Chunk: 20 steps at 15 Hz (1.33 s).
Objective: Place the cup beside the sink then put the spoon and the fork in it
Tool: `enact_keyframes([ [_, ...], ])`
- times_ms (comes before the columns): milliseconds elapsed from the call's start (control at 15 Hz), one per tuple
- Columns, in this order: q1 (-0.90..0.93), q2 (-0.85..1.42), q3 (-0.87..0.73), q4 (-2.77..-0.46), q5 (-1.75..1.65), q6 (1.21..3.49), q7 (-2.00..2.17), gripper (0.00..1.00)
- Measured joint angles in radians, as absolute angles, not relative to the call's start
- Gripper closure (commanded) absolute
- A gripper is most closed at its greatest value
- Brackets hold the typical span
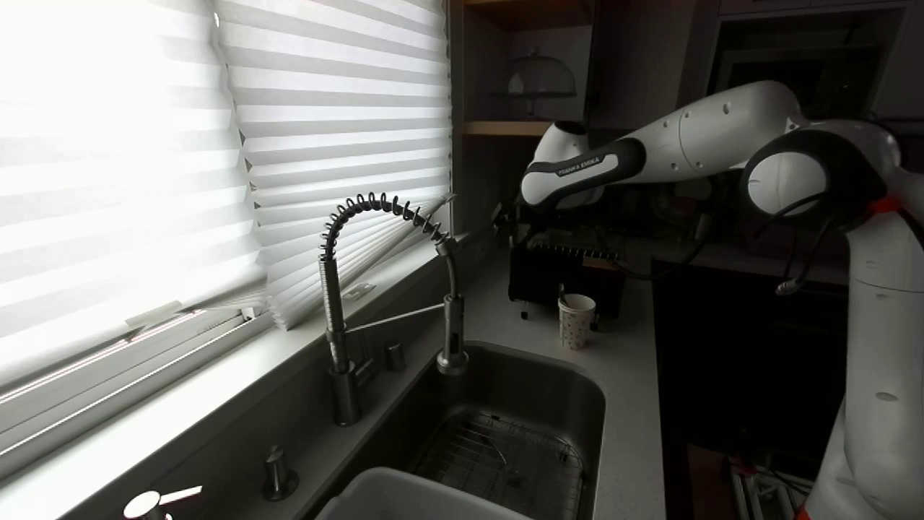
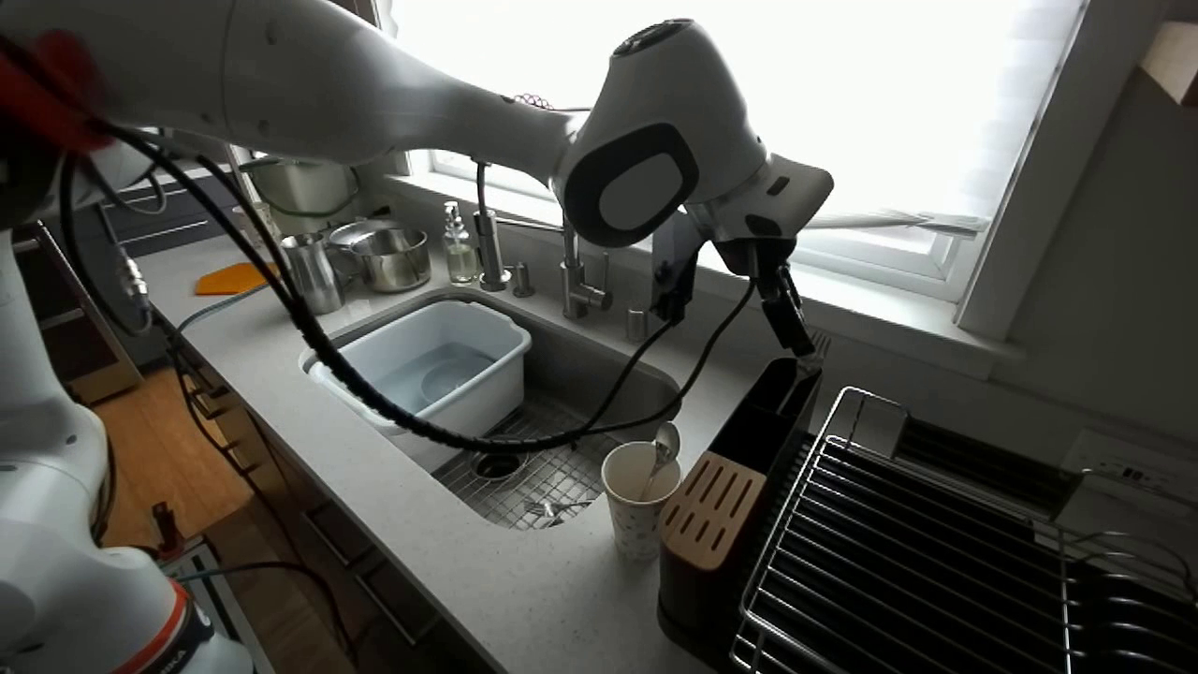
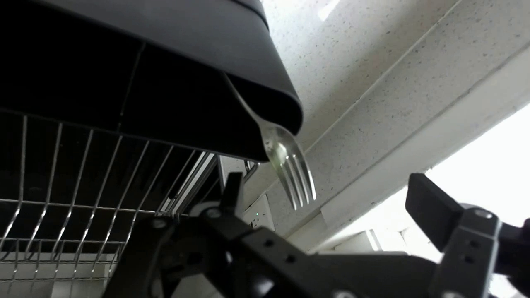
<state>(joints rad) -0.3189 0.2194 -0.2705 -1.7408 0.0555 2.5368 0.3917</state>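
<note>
Pincer (image 3: 325,188): spread wide, nothing clamped; I have it near the open end of a cutlery holder (image 2: 688,594).
Fork (image 3: 285,149): sticking out of the cutlery holder, tines up, seen between the fingertips in the wrist view, nearer to one. I judge fetching it to be the step in hand. Next I should centre it, close on it and lift it clear.
Cup (image 2: 635,524): upright on the table (image 2: 580,608), between cutlery holder and sink (image 1: 534,383); I take its placing as done. Its mouth is where I should then lower the fork, handle first.
Spoon (image 2: 665,445): standing in the cup, bowl up, leaning at the rim; this part too looks complete to me.
Sink: just beside the cup, a plastic tub (image 2: 477,412) inside.
</note>
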Motion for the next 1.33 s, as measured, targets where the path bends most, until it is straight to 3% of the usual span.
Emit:
enact_keyframes([
  [333,-0.317,0.302,-0.275,-1.653,0.054,2.501,0.356,0.48],
  [800,-0.318,0.337,-0.287,-1.588,0.054,2.427,0.313,0.99],
  [1333,-0.318,0.314,-0.299,-1.572,0.019,2.408,0.286,0.99],
])
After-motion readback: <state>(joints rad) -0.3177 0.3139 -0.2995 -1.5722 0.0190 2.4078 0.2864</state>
